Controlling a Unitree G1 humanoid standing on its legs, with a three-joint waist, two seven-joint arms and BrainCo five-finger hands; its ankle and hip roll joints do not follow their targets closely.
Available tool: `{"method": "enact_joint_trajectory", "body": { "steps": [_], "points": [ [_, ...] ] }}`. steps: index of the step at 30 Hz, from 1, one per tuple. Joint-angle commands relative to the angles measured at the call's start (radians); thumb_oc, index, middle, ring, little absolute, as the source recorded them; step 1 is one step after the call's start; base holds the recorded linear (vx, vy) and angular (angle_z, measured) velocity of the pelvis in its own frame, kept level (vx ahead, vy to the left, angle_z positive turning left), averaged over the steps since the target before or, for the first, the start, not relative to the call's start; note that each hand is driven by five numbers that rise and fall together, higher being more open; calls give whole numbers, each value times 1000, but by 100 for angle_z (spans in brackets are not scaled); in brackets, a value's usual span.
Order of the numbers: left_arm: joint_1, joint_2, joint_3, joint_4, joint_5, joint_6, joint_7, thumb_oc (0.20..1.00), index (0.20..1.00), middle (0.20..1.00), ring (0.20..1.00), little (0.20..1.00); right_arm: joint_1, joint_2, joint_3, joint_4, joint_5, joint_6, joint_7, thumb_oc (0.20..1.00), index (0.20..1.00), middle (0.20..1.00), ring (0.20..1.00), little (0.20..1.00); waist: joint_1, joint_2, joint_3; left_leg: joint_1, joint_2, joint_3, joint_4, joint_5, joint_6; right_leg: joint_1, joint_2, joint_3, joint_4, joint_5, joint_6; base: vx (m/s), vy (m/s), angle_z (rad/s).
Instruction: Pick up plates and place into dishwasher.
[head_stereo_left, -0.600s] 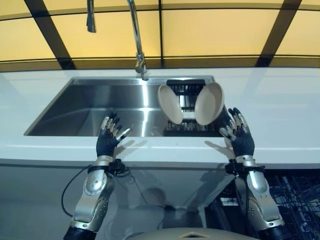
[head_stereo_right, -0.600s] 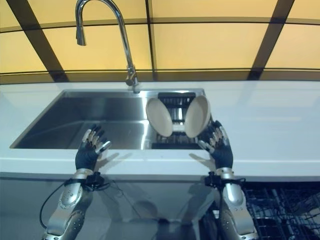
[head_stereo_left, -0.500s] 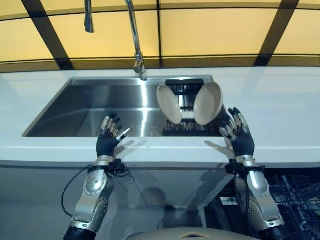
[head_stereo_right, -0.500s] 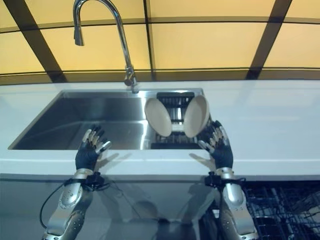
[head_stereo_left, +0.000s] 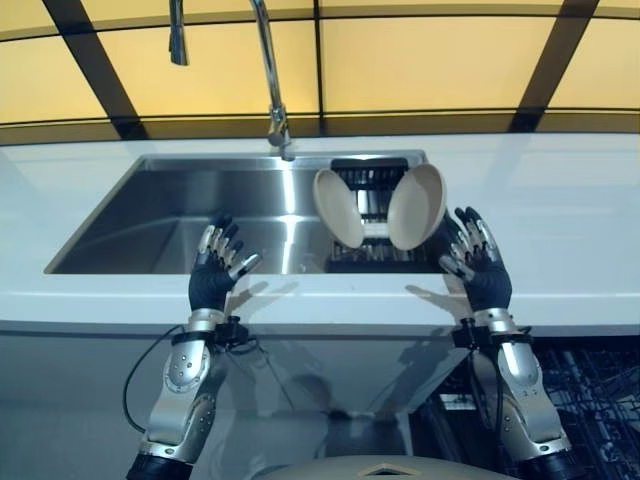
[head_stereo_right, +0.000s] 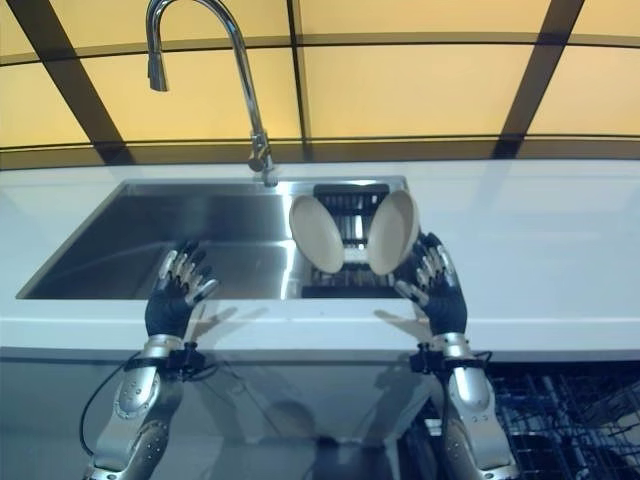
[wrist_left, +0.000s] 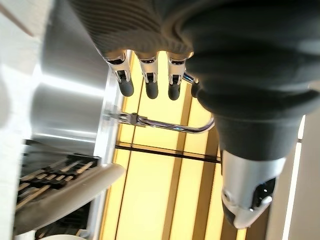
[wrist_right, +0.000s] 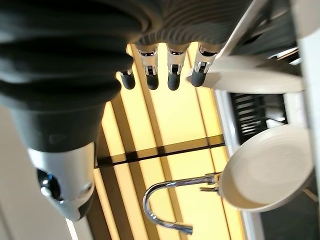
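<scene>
I see two plates, left plate (head_stereo_left: 338, 207) and right plate (head_stereo_left: 417, 206), upright in black rack (head_stereo_left: 372, 180) inside sink (head_stereo_left: 180, 215). Right hand (head_stereo_left: 477, 262) beside right plate, left hand (head_stereo_left: 215, 268) at sink edge, both spread, empty. I judge plates stiff, smooth, breakable: take by rim, firm.

Brushed stainless steel lines the sink (head_stereo_left: 170, 215), throwing soft streaks of glare, and the curved faucet (head_stereo_right: 240, 75) above gleams in polished chrome. The two cream plates (head_stereo_left: 340, 207) look like smooth glazed ceramic with a low sheen. They lean in a black slatted rack (head_stereo_left: 372, 180), matt. The white countertop (head_stereo_left: 560, 215) is smooth, faintly glossy.
</scene>
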Motion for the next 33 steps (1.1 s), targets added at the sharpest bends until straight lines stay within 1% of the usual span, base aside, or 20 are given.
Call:
{"method": "enact_joint_trajectory", "body": {
  "steps": [1, 5, 11, 14, 16, 18, 20, 21, 22, 23, 24, 25, 26, 27, 28, 29, 30, 31, 32, 33],
  "points": [
    [-60, 35, 38, -52, 18, -56, -18, 1000, 1000, 1000, 1000, 1000, -81, -6, -24, -52, -24, -68, 1, 1000, 1000, 1000, 1000, 1000, 3, -27, -29, -29, 23, 31, 65, -113, -1, -69, -27, 24, -54, 56, 61, 0, 0, 0],
    [-53, 35, 41, -58, 15, -42, -17, 1000, 1000, 1000, 1000, 1000, -75, -6, -31, -61, -18, -64, 3, 1000, 1000, 1000, 1000, 1000, 1, -28, -29, -27, 25, 34, 59, -111, 0, -70, -24, 24, -51, 53, 60, 10, -19, 0],
    [-47, 37, 43, -61, 17, -49, -18, 1000, 1000, 1000, 1000, 1000, -76, -8, -28, -72, -23, -78, -9, 1000, 1000, 1000, 1000, 1000, 3, -31, -21, -33, 30, 27, 74, -114, -2, -73, -14, 33, -34, 39, 50, 33, -87, 0],
    [-47, 40, 43, -63, 17, -59, -16, 1000, 1000, 1000, 1000, 1000, -77, -9, -29, -76, -24, -91, -10, 1000, 1000, 1000, 1000, 1000, 2, -37, -17, -43, 35, 21, 106, -122, -5, -78, -4, 41, -14, 25, 40, 52, -157, -1],
    [-44, 41, 49, -68, 15, -69, -17, 1000, 1000, 1000, 1000, 1000, -75, -14, -32, -82, -22, -95, -8, 1000, 1000, 1000, 1000, 1000, 2, -44, -14, -58, 43, 17, 150, -132, -10, -84, 4, 48, 7, 12, 28, 64, -189, -2],
    [-43, 45, 57, -75, 1, -81, -18, 1000, 1000, 1000, 1000, 1000, -75, -24, -33, -92, -21, -93, -11, 1000, 1000, 1000, 1000, 1000, 1, -54, -10, -77, 53, 19, 220, -151, -17, -91, 12, 51, 33, -2, 14, 74, -206, -1],
    [-40, 45, 67, -85, -5, -95, -17, 1000, 1000, 1000, 1000, 1000, -76, -32, -33, -94, -16, -97, -4, 1000, 1000, 1000, 1000, 1000, 2, -68, -5, -106, 63, 27, 315, -185, -18, -101, 15, 47, 62, -13, -2, 79, -220, -2],
    [-36, 47, 75, -89, -9, -106, -17, 1000, 1000, 1000, 1000, 1000, -76, -38, -34, -97, -12, -103, 4, 1000, 1000, 1000, 1000, 1000, 3, -80, 0, -124, 67, 39, 382, -215, -11, -107, 14, 39, 82, -20, -11, 80, -227, -5],
    [-29, 48, 82, -93, -11, -113, -15, 1000, 1000, 1000, 1000, 1000, -74, -42, -35, -100, -2, -108, 11, 1000, 1000, 1000, 1000, 1000, 5, -88, 7, -154, 73, 46, 471, -220, -8, -113, 16, 31, 101, -28, -23, 64, -200, -12],
    [-26, 48, 86, -95, -13, -116, -13, 1000, 1000, 1000, 1000, 1000, -73, -46, -36, -103, 5, -110, 15, 1000, 1000, 1000, 1000, 1000, 6, -90, 10, -184, 76, 45, 539, -220, -7, -121, 20, 27, 115, -33, -31, 61, -200, -19],
    [-18, 44, 94, -100, -16, -122, -7, 1000, 1000, 1000, 1000, 1000, -69, -51, -36, -108, 14, -116, 27, 1000, 1000, 1000, 1000, 1000, 8, -91, 23, -244, 82, 46, 675, -211, -2, -127, 30, 20, 144, -46, -50, 37, -127, -24],
    [-18, 44, 94, -100, -16, -122, -7, 1000, 1000, 1000, 1000, 1000, -69, -51, -36, -108, 14, -116, 27, 1000, 1000, 1000, 1000, 1000, 7, -89, 22, -248, 84, 45, 679, -213, -3, -129, 31, 19, 145, -46, -51, 59, -130, -32],
    [-14, 43, 97, -101, -19, -124, -6, 1000, 1000, 1000, 1000, 1000, -69, -53, -36, -108, 16, -119, 34, 1000, 1000, 1000, 1000, 1000, 8, -90, 28, -278, 84, 44, 736, -202, 2, -133, 36, 20, 160, -51, -59, 66, -67, -36],
    [-9, 38, 98, -98, -19, -128, -5, 1000, 1000, 1000, 1000, 1000, -74, -57, -33, -103, 21, -122, 44, 1000, 1000, 1000, 1000, 1000, 11, -89, 39, -315, 68, 28, 764, -183, 10, -136, 42, 36, 181, -58, -65, 98, -63, -23],
    [-7, 36, 99, -96, -15, -132, -3, 1000, 1000, 1000, 1000, 1000, -82, -59, -30, -102, 22, -119, 50, 1000, 1000, 1000, 1000, 1000, 16, -88, 44, -332, 44, 15, 749, -176, 17, -139, 42, 47, 190, -60, -63, 122, 2, -18],
    [-7, 34, 98, -100, -5, -136, 8, 1000, 1000, 1000, 1000, 1000, -95, -64, -24, -103, 25, -114, 57, 1000, 1000, 1000, 1000, 1000, 28, -78, 51, -348, 10, -16, 693, -151, 16, -137, 52, 64, 202, -70, -62, 123, 35, -26],
    [-9, 33, 97, -100, -1, -137, 13, 1000, 1000, 1000, 1000, 1000, -106, -65, -20, -104, 24, -109, 56, 1000, 1000, 1000, 1000, 1000, 35, -73, 56, -355, -2, -29, 655, -127, 12, -133, 57, 74, 208, -78, -61, 185, 59, -40],
    [-16, 32, 99, -104, -1, -135, 23, 1000, 1000, 1000, 1000, 1000, -126, -70, -13, -109, 20, -94, 44, 1000, 1000, 1000, 1000, 1000, 46, -64, 60, -351, -4, -48, 574, -90, 2, -124, 66, 84, 215, -96, -61, 247, 90, -40],
    [-23, 34, 104, -111, -15, -127, 25, 1000, 1000, 1000, 1000, 1000, -139, -74, -10, -113, 16, -82, 29, 1000, 1000, 1000, 1000, 1000, 55, -52, 56, -346, 6, -68, 454, -56, -11, -118, 75, 85, 223, -115, -61, 293, 115, -34],
    [-25, 35, 106, -113, -25, -125, 24, 1000, 1000, 1000, 1000, 1000, -142, -76, -9, -114, 12, -78, 23, 1000, 1000, 1000, 1000, 1000, 60, -47, 56, -339, 6, -82, 384, -31, -19, -109, 77, 86, 225, -126, -61, 342, 140, -32]
  ]
}}
